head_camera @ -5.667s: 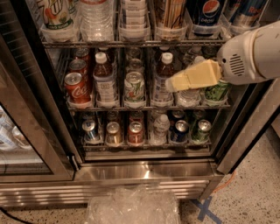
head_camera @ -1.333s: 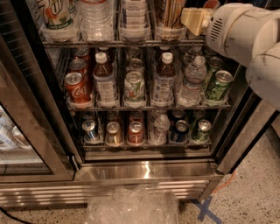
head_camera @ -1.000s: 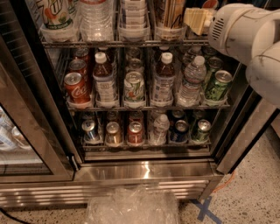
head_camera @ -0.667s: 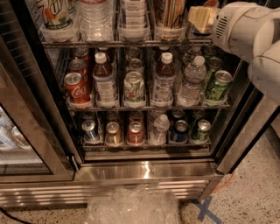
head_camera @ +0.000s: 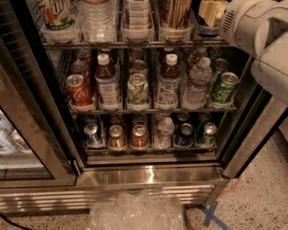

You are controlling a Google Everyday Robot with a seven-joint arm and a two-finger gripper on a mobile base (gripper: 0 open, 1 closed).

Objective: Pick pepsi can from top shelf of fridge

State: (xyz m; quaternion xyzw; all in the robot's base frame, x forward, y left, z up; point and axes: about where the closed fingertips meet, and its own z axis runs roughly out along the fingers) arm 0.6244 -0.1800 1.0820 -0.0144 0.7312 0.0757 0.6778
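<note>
The fridge point(head_camera: 148, 175) stands open, with its dark interior and wire shelves in view. The top shelf point(head_camera: 103, 45) runs across the top of the view and holds cans and bottles in clear round holders. My gripper point(head_camera: 211, 11), cream coloured on a big white arm point(head_camera: 252, 22), is at the right end of that shelf. It sits over the spot where the pepsi can stands. The pepsi can itself is hidden behind the gripper. Only a clear holder point(head_camera: 206, 30) shows just below it.
The middle shelf holds a red Coca-Cola can point(head_camera: 79, 90), several bottles and green cans point(head_camera: 223, 87). The bottom shelf holds small cans. The glass door point(head_camera: 27, 148) on the left is shut. Crumpled clear plastic point(head_camera: 135, 211) and a blue tape cross point(head_camera: 210, 214) lie on the floor.
The gripper rose from the middle shelf's right side to the top shelf's right end. Over the last second it crept slightly up and to the right. The cans have not moved.
</note>
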